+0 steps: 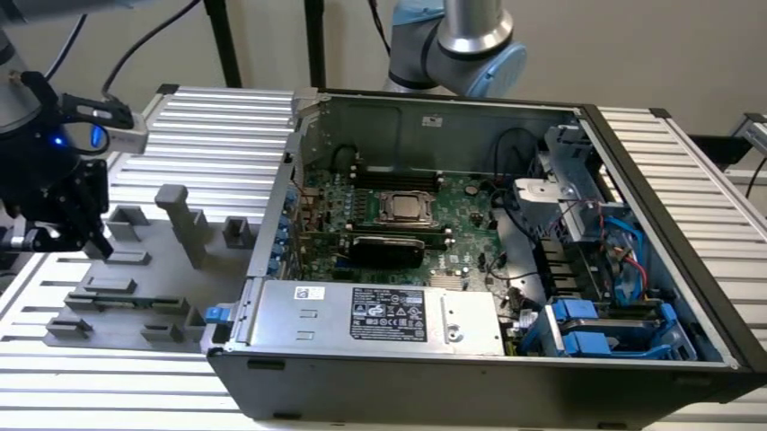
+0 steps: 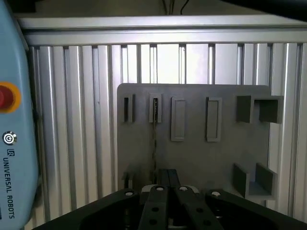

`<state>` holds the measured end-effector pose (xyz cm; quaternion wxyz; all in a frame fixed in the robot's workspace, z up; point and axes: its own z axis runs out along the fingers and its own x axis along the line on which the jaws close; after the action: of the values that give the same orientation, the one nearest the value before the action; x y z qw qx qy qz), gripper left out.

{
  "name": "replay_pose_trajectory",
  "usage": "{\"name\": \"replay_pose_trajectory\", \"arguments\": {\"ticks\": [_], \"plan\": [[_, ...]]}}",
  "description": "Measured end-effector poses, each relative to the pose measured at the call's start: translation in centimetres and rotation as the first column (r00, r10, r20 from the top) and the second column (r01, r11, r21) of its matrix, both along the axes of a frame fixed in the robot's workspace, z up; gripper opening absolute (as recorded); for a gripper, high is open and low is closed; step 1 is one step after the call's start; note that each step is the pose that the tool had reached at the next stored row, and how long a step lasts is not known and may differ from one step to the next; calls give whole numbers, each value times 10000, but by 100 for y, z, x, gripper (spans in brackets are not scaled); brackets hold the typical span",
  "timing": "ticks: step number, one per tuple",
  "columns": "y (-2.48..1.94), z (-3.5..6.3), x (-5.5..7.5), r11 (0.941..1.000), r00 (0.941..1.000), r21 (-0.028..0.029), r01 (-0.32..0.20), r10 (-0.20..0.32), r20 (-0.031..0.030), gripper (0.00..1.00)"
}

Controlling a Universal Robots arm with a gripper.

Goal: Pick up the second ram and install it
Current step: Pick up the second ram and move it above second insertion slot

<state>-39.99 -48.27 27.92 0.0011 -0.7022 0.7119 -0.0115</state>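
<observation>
The second ram [image 1: 120, 302] is a thin green stick standing on edge in the slotted holders of the grey fixture plate [image 1: 144, 260], at the exterior view's left. In the wrist view the ram [image 2: 154, 139] shows edge-on as a thin dark line running out of the second slot. My gripper [image 1: 60, 242] hangs above the plate's far left part, a little behind the ram and apart from it. In the wrist view the gripper [image 2: 168, 176] has its fingers drawn together with nothing between them.
The open computer case [image 1: 480, 359] lies at the exterior view's right, with the green motherboard [image 1: 396, 224] and its processor socket inside. Grey posts and blocks [image 1: 182, 220] rise from the fixture plate. A pendant marked Universal Robots [image 2: 12, 143] lies beside the ribbed metal table [image 2: 72, 120].
</observation>
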Motion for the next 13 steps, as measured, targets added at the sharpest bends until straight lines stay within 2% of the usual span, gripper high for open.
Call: {"name": "replay_pose_trajectory", "arguments": {"ticks": [6, 9, 11, 12, 13], "plan": [[0, -40, 3, 9996, 9993, -46, -267, 266, -243, 12], [0, -77, 6, 9995, 9991, -52, -327, 325, -265, 17], [0, -108, 7, 9993, 9990, -55, -364, 362, -266, 30], [0, -126, 8, 9993, 9989, -55, -380, 379, -264, 30], [0, -144, 8, 9992, 9989, -56, -395, 393, -265, 36]]}}
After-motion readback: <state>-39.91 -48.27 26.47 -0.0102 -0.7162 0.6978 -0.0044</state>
